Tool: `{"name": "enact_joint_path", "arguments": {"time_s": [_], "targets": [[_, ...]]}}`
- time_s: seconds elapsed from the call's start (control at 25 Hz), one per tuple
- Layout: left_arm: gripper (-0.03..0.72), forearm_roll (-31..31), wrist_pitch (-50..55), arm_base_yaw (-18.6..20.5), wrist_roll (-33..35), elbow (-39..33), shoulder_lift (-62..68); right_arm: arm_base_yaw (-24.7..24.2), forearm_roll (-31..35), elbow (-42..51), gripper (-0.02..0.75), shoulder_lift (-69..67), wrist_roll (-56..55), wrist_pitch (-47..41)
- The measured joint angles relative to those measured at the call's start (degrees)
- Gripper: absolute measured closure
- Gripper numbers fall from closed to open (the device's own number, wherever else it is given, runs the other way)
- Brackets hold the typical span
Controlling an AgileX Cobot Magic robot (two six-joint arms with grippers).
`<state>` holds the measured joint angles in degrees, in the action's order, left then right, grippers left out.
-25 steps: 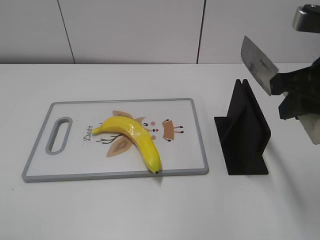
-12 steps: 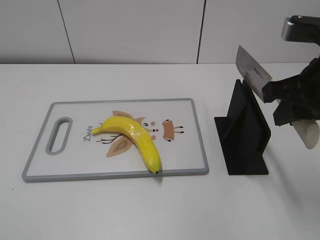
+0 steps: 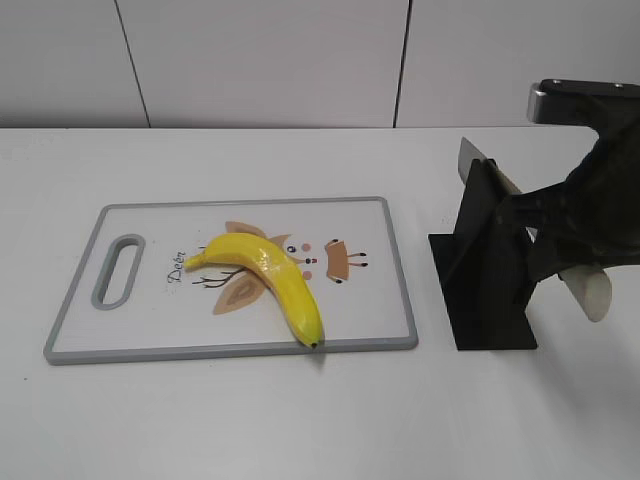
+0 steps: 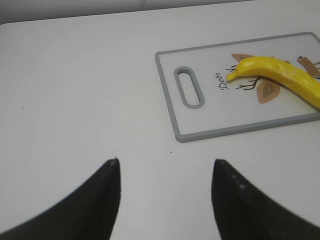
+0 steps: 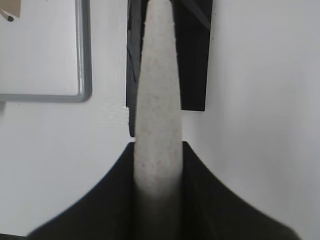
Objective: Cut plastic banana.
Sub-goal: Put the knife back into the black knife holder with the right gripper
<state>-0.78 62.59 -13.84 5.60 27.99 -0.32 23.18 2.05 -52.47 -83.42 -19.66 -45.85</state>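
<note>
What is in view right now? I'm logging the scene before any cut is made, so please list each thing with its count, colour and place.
plastic banana: one, glossy yellow, whole, lying on the cutting board, tip at its front edge.
cutting board: one, white with a grey rim and a handle slot, left-centre of the table.
knife stand: one, black, upright, right of the board.
knife: one, steel blade and pale handle, blade at the stand's slot.
table: one, white.
left gripper: black, open, holding nothing, over bare table left of the board.
right gripper: black, shut on the knife handle, by the stand.
</note>
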Motion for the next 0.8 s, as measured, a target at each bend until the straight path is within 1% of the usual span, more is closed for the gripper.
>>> {"name": "enact_joint_path", "arguments": {"time_s": [0.24, 0.32, 0.36, 0.52, 0.56, 0.64, 0.8], "targets": [[0.154, 0.0, -0.2, 0.0, 0.0, 0.0, 0.0, 0.0, 0.2, 0.0, 0.570, -0.2, 0.0, -0.8], [0.155, 0.0, -0.2, 0.0, 0.0, 0.0, 0.0, 0.0, 0.3, 0.0, 0.552, -0.2, 0.0, -0.9], [0.155, 0.0, -0.2, 0.0, 0.0, 0.0, 0.0, 0.0, 0.3, 0.0, 0.501, -0.2, 0.0, -1.2], [0.157, 0.0, -0.2, 0.0, 0.0, 0.0, 0.0, 0.0, 0.3, 0.0, 0.196, -0.2, 0.9, -1.6], [0.158, 0.0, -0.2, 0.0, 0.0, 0.0, 0.0, 0.0, 0.3, 0.0, 0.139, -0.2, 1.2, -1.6], [0.157, 0.0, -0.2, 0.0, 0.0, 0.0, 0.0, 0.0, 0.3, 0.0, 0.095, 0.1, 1.5, -1.6], [0.157, 0.0, -0.2, 0.0, 0.0, 0.0, 0.0, 0.0, 0.3, 0.0, 0.090, 3.3, 3.6, -0.6]]}}
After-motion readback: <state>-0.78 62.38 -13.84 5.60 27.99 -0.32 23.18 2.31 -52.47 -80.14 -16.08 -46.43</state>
